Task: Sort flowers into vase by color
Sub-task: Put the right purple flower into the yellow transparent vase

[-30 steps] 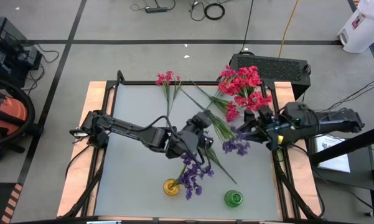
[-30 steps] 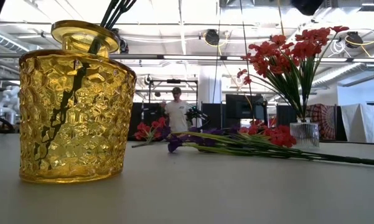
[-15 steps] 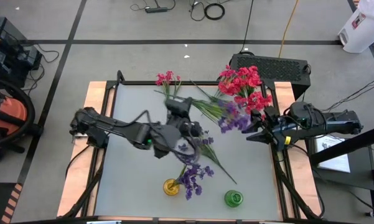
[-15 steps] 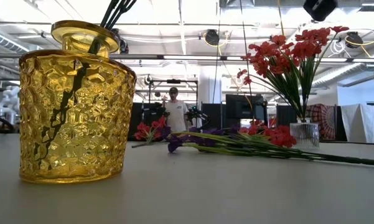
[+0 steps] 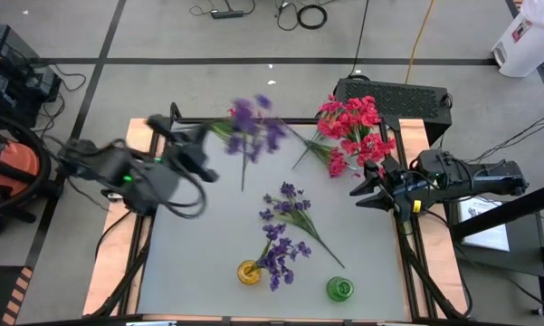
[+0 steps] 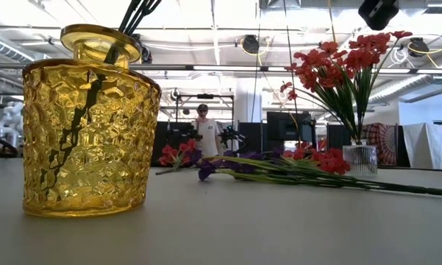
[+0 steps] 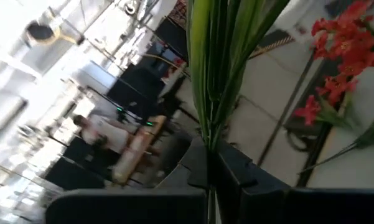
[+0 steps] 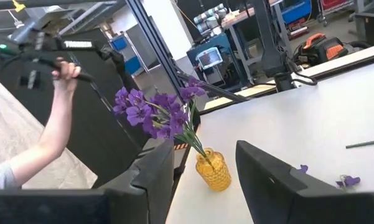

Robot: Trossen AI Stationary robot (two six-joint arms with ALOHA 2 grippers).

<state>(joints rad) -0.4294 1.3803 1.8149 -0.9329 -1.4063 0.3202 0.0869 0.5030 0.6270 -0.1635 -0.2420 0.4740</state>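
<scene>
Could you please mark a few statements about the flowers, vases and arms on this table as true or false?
1. The left gripper is shut on a purple sprig lifted near the table's far edge. True.
2. The yellow vase is empty. False: purple flowers already stand in it.
3. The right gripper holds a red flower. False: its fingers stand apart with nothing between them.
4. The green vase stands beside the yellow one at the table's near edge. True.
5. Another purple sprig lies flat on the table. True.
6. The red flowers stand in the green vase. False: they stand in a clear vase.
</scene>
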